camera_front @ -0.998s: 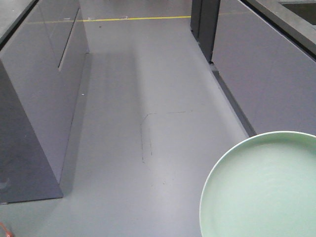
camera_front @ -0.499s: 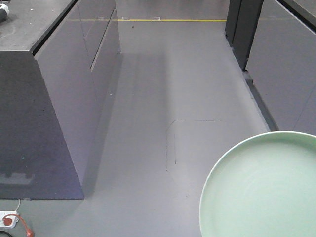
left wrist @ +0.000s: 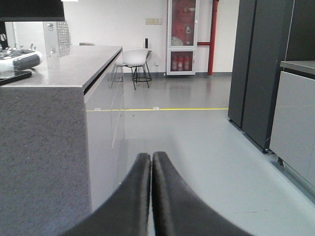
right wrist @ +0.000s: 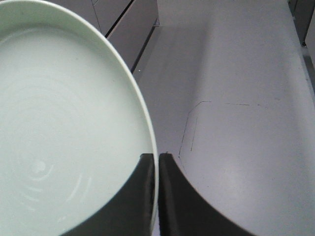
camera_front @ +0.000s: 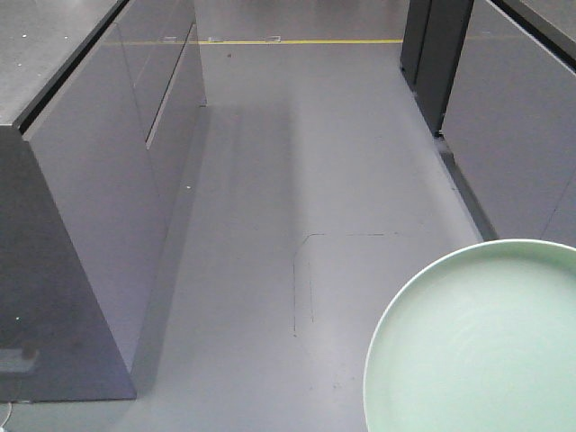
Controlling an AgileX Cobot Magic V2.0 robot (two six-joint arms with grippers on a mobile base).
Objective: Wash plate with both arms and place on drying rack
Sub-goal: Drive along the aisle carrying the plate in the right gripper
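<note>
Plate (camera_front: 477, 351) above grey floor (camera_front: 297, 162) between cabinets (camera_front: 99, 198).

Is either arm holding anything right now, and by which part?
The right pincer grips the plate by its rim; the left pincer is shut on nothing.

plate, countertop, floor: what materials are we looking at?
Plate: looks like glazed ceramic. It is pale mint and glossy, with faint concentric rings in the surface. Melamine can't be ruled out.
Countertop: grey speckled slab, likely stone or quartz composite, with a satin finish.
Floor: smooth uniform grey with a soft sheen, probably a resin coating or vinyl.
</note>
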